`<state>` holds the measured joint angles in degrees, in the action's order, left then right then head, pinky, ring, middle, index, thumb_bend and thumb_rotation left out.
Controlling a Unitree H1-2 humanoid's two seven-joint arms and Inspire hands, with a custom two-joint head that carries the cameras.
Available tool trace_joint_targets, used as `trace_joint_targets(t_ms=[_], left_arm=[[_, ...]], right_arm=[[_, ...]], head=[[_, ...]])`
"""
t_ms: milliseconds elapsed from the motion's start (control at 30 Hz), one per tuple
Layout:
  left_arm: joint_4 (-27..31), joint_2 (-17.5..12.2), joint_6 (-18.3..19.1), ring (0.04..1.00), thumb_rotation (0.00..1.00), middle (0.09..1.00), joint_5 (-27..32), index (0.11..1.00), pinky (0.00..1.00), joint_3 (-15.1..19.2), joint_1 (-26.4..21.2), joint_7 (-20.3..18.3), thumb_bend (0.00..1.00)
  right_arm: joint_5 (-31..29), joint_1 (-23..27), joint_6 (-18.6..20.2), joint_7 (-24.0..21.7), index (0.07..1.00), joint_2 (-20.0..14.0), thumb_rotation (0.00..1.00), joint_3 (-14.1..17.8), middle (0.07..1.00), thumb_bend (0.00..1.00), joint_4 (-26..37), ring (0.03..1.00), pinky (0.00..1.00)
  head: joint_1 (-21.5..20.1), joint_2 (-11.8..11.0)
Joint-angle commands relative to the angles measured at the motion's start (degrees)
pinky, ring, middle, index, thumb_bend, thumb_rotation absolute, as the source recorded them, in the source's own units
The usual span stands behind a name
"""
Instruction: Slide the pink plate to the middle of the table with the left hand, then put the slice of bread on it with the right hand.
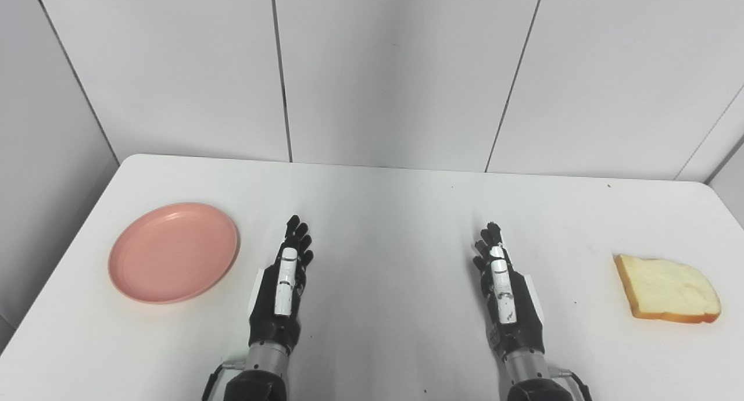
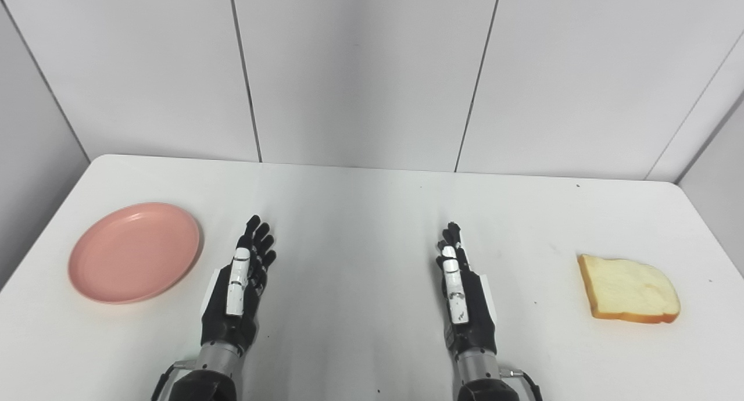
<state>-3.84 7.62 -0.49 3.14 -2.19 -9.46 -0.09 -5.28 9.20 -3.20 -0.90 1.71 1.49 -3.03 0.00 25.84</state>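
An empty pink plate [image 1: 173, 251] lies flat on the left side of the white table [image 1: 383, 215]. A slice of bread [image 1: 667, 288] with a brown crust lies near the right edge. My left hand [image 1: 285, 285] rests over the table just right of the plate, fingers straight and apart, holding nothing. My right hand [image 1: 503, 287] stands open in the same way, well left of the bread, with a wide gap between them. Neither hand touches its object.
White wall panels [image 1: 395, 70] rise behind the table's far edge. The table's left and right edges run close to the plate and the bread. Bare tabletop lies between the two hands.
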Motion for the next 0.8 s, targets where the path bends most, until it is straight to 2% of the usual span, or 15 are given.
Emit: trace_joint_targets(t_ms=[0,300,767], left_arm=[[2.1,-0.4,0.1,1.0,1.0,1.0,-1.1,1.0,1.0,-0.7,-1.2,0.0,0.45],[3.5,-1.6,1.5,1.0,1.0,1.0,-3.0,1.0,1.0,-2.6,-0.7,-0.9,0.44],[4.7,-2.3,-2.2,1.0,1.0,1.0,-4.6,1.0,1.0,-4.7,0.3,-1.3,0.48]], right_arm=[[-0.6,1.7,-2.2,-0.1,1.0,0.3,0.94,0.3,1.0,0.5,1.9,1.0,1.0],[-0.2,1.4,-2.9,-0.6,1.0,-0.3,0.94,-0.2,1.0,0.52,2.2,1.0,1.0],[2.5,1.3,-4.8,-0.4,1.0,-1.1,0.97,-1.1,1.0,0.54,1.4,1.0,1.0]], head=[[0.1,0.0],[0.1,-0.2],[0.1,-0.4]])
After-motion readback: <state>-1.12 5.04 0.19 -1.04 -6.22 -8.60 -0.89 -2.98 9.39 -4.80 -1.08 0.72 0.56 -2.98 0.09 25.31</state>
